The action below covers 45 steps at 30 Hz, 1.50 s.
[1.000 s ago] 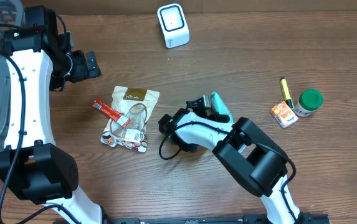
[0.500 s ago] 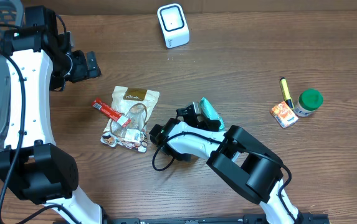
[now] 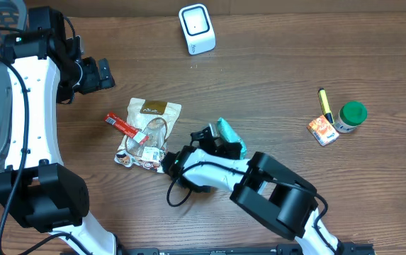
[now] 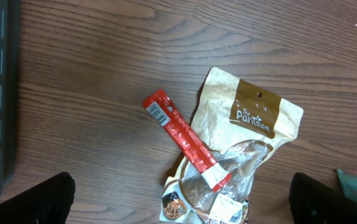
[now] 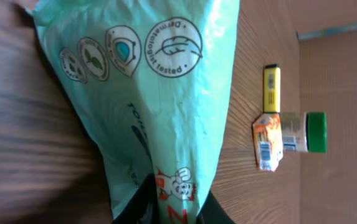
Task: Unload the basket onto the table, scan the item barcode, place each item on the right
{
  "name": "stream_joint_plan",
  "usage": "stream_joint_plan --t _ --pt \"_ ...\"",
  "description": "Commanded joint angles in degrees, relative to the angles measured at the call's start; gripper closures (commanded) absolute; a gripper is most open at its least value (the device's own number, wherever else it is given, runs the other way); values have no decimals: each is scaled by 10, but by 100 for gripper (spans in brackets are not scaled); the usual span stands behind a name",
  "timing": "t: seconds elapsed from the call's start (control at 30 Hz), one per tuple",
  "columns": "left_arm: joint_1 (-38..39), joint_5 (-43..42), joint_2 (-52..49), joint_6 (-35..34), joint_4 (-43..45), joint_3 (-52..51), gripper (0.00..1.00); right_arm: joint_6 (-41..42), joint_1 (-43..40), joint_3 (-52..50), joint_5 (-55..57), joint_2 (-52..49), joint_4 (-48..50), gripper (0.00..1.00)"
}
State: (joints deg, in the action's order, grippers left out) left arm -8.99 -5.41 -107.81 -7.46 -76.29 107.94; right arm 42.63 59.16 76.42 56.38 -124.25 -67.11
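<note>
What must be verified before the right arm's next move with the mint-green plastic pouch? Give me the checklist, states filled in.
1. Grip: the right gripper pinches the mint-green plastic pouch at one end: ok.
2. Barcode located: none shows on the pouch's visible faces: cannot tell.
3. Pouch presented to the white box-shaped scanner: it is well short of it, mid-table: not ok.
4. Path to the scanner: only bare wooden table lies between: ok.
5. Left gripper out of the way: open, empty, off to the left side: ok.

Right gripper (image 3: 215, 139) at teal packet (image 3: 228, 131), mid-table.
I note the scanner (image 3: 197, 28) well apart at the far edge, snack pouch (image 3: 148, 131) near.
</note>
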Motion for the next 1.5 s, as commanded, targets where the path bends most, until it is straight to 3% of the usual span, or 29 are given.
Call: stream_joint_plan --t 0.0,0.13,0.27,0.57,0.87,0.97,1.03,1.07,1.13,1.33,1.47 --pt "4 -4 3 7 1 -1 0 6 24 -3 -75 -2 15 85" --pt "4 -4 3 7 1 -1 0 6 39 -3 -108 -2 24 75" --pt "4 -4 3 7 1 -1 0 6 43 -2 -129 -2 23 71" --pt "4 -4 3 7 1 -1 0 -53 43 4 -205 -2 17 70" --pt "4 -4 3 7 1 -1 0 -94 88 38 -207 -2 -5 70" --pt "4 -4 3 7 1 -1 0 -117 115 40 -207 -2 -5 68" --pt "4 -4 3 7 1 -1 0 -116 131 40 -212 -2 -5 61" --pt "4 -4 3 7 1 -1 1 -116 137 40 -212 -2 -5 65" --pt "4 -4 3 7 1 -1 0 -110 146 40 -212 -2 -5 96" --pt "4 -4 3 7 1 -1 0 -94 130 55 -207 0 -33 97" --pt "4 -4 3 7 1 -1 0 -52 93 82 -102 17 -100 97"
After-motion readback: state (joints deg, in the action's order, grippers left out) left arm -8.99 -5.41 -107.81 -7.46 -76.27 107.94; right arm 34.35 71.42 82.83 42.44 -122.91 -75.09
